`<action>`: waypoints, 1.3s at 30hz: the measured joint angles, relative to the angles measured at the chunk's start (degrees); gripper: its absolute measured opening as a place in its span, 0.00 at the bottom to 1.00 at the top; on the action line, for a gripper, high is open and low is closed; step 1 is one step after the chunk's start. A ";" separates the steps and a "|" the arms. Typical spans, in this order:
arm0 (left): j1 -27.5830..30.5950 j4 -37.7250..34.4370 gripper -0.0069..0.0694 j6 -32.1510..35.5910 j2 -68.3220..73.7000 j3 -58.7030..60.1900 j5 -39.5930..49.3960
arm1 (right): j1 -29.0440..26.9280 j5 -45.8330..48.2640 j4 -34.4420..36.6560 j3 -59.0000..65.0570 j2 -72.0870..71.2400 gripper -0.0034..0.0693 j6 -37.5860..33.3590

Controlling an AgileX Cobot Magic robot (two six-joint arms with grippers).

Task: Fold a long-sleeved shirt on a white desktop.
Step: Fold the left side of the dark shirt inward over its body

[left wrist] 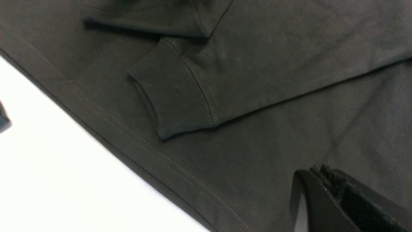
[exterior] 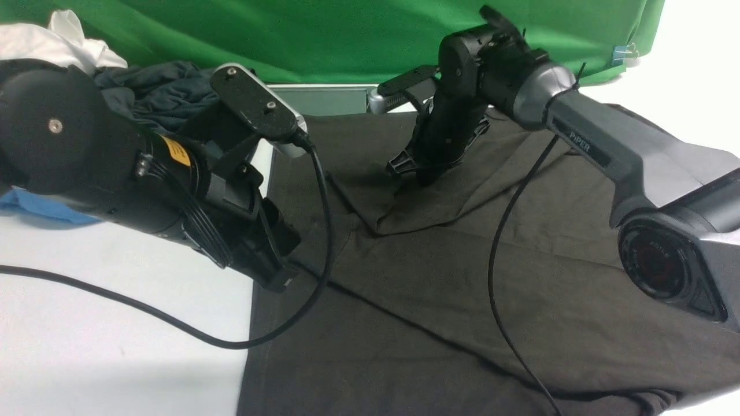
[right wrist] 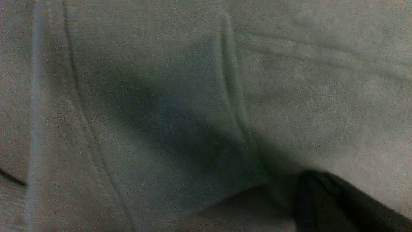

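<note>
L gripper (exterior: 277, 260) hovers at shirt (exterior: 462, 277) edge, beside bare desk (exterior: 115, 323); R gripper (exterior: 411, 173) tips down on shirt; both are shut.

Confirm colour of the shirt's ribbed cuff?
Brownish-black ribbed cuff, matching the long-sleeved shirt; clearest in the left wrist view.

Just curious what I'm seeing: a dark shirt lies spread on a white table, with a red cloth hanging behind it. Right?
Not quite. The cloth behind is green, not red; the front view shows it. The dark shirt does lie spread on the white table.
</note>
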 joint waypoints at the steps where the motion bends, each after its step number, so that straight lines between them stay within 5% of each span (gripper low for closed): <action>1: 0.00 0.00 0.11 0.00 0.00 0.00 0.00 | 0.12 -0.29 0.89 0.00 0.07 0.09 -0.19; 25: 0.00 0.00 0.11 0.00 0.00 0.00 0.70 | 6.35 4.08 34.25 -0.10 0.45 0.09 -15.57; 29: 0.00 0.00 0.11 0.00 -0.20 0.00 1.19 | 6.14 4.29 29.08 0.46 -2.82 0.09 -12.86; 32: -0.56 -0.88 0.11 0.51 -2.64 0.41 1.74 | 5.34 4.20 8.07 4.59 -12.69 0.09 -5.98; 36: -3.49 -1.00 0.11 1.46 -6.18 2.63 -0.68 | 1.74 3.52 -9.31 12.64 -22.32 0.09 1.51; 39: -6.96 -1.05 0.11 1.74 -7.43 4.28 -2.66 | -3.62 1.34 -10.92 17.05 -25.23 0.09 4.71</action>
